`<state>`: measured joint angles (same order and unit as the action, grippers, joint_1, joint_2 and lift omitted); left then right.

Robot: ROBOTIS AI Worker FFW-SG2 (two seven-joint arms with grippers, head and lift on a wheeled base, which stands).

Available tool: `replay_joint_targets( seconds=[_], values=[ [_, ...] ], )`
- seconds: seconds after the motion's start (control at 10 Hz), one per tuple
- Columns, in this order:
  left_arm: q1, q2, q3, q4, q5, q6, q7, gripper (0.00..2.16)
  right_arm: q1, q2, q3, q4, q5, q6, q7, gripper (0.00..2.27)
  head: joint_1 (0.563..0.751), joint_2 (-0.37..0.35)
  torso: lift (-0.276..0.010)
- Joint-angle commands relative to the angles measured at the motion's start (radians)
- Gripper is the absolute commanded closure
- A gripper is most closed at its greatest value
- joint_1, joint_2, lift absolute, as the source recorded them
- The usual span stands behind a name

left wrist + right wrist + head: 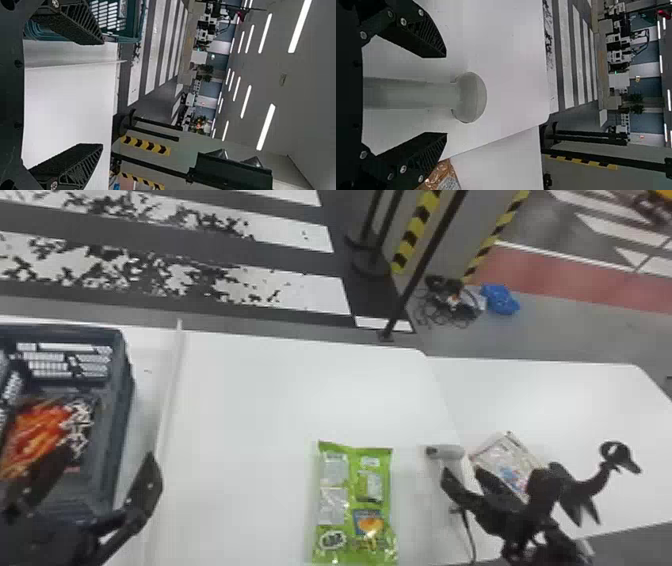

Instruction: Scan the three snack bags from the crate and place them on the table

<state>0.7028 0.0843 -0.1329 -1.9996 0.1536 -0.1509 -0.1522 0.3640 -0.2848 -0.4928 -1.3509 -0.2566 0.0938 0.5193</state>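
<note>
When checked in the head view, found black two-fingered left gripper (pixel 107 452) at the near part of the dark blue-grey plastic crate (pixel 119 390) with slotted walls. Recorded jaws as spread wide, with nothing pinched between. Cannot tell from these views whether in contact with the crate. In the left wrist view, noted one finger near the crate and the other over the white, flat-topped table (pixel 260 395). Inside the crate, observed a glossy orange-and-red snack bag (pixel 42 430) with black-and-white patterning, lying flat and partly behind the left gripper. On the table, between the crate and the opposite arm, located a shiny green snack bag (pixel 355 490) with pale label panels, lying flat and well apart from both grippers. Found black two-fingered right gripper (pixel 462 474) at the smooth grey handheld scanner (pixel 450 452) with a rounded head and dark cord (pixel 470 535). Recorded jaws as well apart, one to each side of the straight handle, with visible gaps on both sides and no grip taken. On the adjoining white tabletop (pixel 550 395), located a pale bag with red and blue print (pixel 505 460), near the scanner and partly behind the right gripper.
</note>
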Motion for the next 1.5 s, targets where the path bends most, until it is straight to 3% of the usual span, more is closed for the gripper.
replay_joint_targets(
  seconds=[0.0,0.1,0.2,0.3,0.5,1.0,1.4],
  values=[
    [0.000,0.000,-0.008,-0.001,-0.011,0.000,0.002,0.07,0.115,0.030,-0.027,-0.252,-0.047,0.148,0.016,0.08,0.695,-0.350,-0.037],
    [0.001,-0.002,-0.014,0.001,-0.017,0.000,0.003,0.07,0.136,0.047,-0.064,-0.364,-0.072,0.314,0.088,0.08,0.695,-0.350,-0.037],
    [0.001,0.000,-0.017,0.001,-0.017,0.000,0.006,0.07,0.122,0.033,-0.098,-0.404,-0.119,0.541,0.197,0.08,0.695,-0.350,-0.037],
    [0.003,0.000,-0.017,0.001,-0.019,0.000,0.006,0.07,0.087,0.001,-0.115,-0.405,-0.145,0.746,0.284,0.09,0.695,-0.350,-0.037],
    [0.011,0.003,-0.017,-0.002,-0.019,-0.012,0.005,0.07,0.033,-0.050,-0.075,-0.376,-0.118,0.933,0.350,0.09,0.695,-0.350,-0.037],
    [0.012,0.006,-0.014,-0.008,-0.019,-0.012,0.006,0.07,-0.112,-0.096,0.094,-0.112,-0.082,0.927,0.452,0.09,0.695,-0.350,-0.037],
    [0.012,0.006,-0.014,-0.008,-0.019,-0.012,0.006,0.07,-0.208,-0.091,0.234,0.023,-0.036,0.743,0.466,0.09,0.695,-0.336,-0.037]
  ],
)
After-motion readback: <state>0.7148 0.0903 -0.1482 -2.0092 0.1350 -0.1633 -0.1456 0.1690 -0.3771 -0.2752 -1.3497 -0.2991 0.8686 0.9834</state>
